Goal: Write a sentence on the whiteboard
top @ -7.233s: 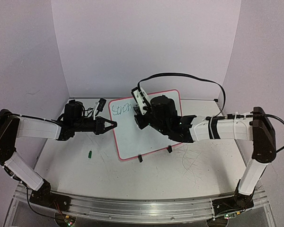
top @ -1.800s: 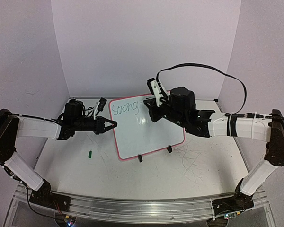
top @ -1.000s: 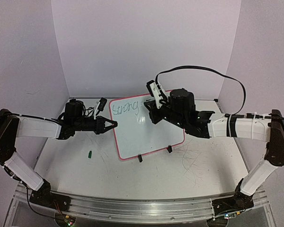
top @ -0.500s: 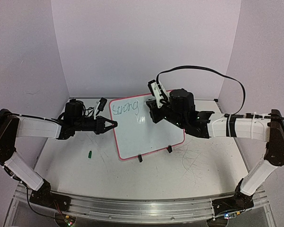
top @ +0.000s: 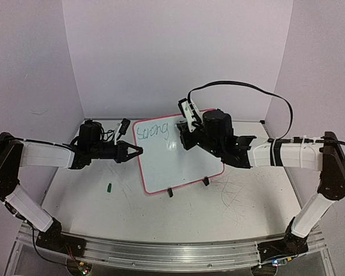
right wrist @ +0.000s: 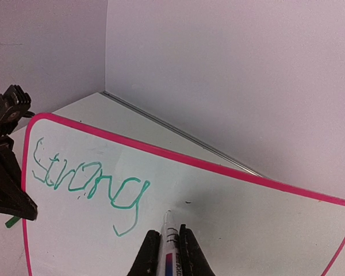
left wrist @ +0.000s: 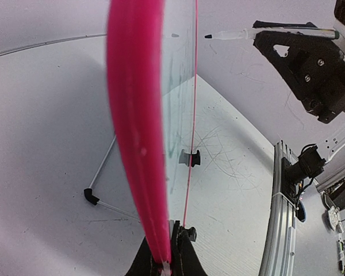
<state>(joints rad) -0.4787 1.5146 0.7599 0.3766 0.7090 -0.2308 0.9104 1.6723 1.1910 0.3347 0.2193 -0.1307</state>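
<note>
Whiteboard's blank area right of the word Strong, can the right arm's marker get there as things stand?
Probably yes. The right gripper holds the marker with its tip just right of the word Strong, and the whiteboard is bare beyond it. The left gripper clamps the opposite rim, clear of that path.

whiteboard (top: 179,162) standing centrally, open tabletop (top: 218,221) in front
</note>
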